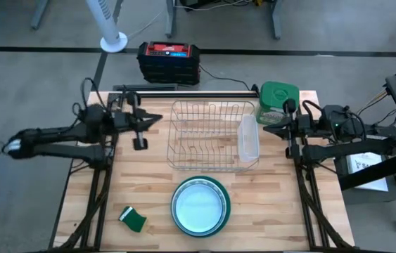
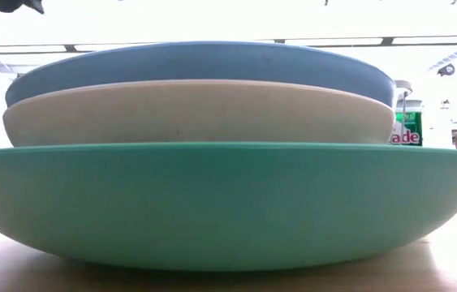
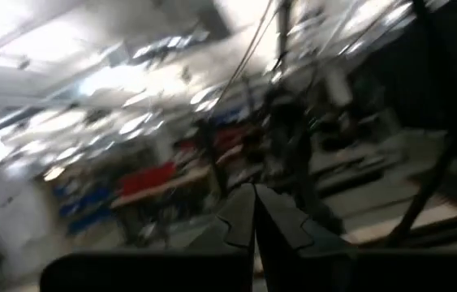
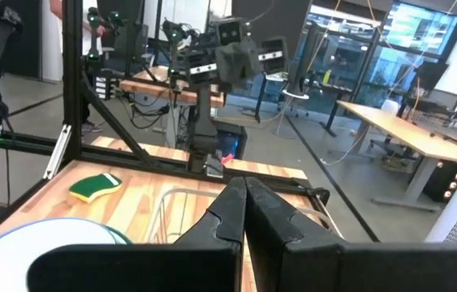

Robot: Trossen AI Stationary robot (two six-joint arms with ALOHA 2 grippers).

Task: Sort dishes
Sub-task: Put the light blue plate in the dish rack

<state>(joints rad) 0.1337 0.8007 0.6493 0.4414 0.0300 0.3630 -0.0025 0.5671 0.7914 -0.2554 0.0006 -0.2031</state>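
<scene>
Three dishes are stacked near the table's near edge: a light blue plate [image 2: 200, 69] on a cream plate [image 2: 196, 113], which sits in the largest, teal-backed plate [image 2: 220, 203], whose underside rests on the table. From above the stack [image 1: 199, 205] shows a teal rim. My left gripper [image 1: 157, 119] hovers shut left of the wire dish rack [image 1: 212, 133]. My right gripper [image 1: 266, 128] hovers shut right of the rack. In the right wrist view the shut fingers [image 4: 244, 199] point across the table, with the stack's edge [image 4: 41, 243] to their left.
A green sponge [image 1: 133, 219] lies left of the stack near the near edge. A green-lidded container [image 1: 278, 98] stands at the far right corner. A clear holder [image 1: 248, 137] hangs on the rack's right side. Bare wood lies between rack and stack.
</scene>
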